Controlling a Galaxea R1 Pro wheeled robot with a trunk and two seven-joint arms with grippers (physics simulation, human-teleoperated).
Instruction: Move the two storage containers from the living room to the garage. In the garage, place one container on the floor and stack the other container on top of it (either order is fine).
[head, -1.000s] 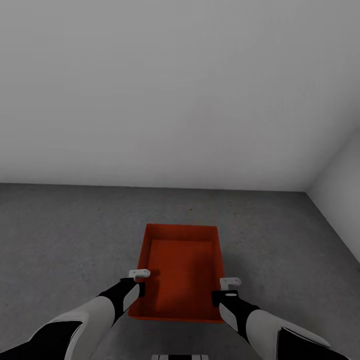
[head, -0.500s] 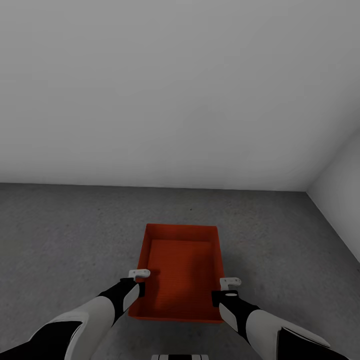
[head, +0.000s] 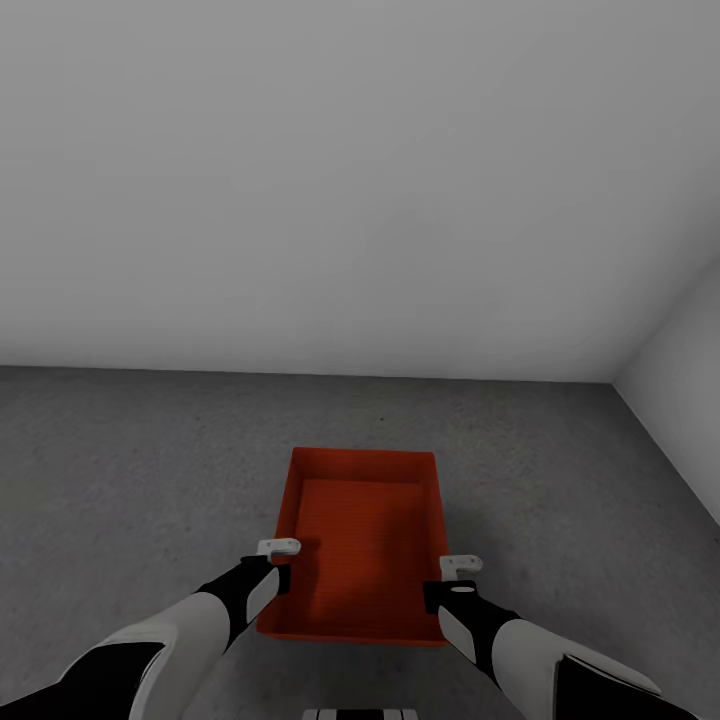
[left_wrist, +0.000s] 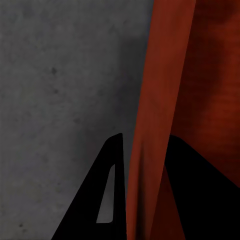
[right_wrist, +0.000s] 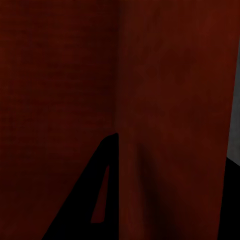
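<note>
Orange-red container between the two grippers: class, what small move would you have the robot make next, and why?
Probably ease the container down until it is surely on the floor, before any letting go. The orange-red container is over the grey concrete floor, and the left gripper and right gripper each straddle a side wall. Whether it fully touches down is hard to tell, so I wouldn't count the placing as done on these views alone.

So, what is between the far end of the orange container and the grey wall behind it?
In the head view, only bare floor lies between the container and the wall.
</note>
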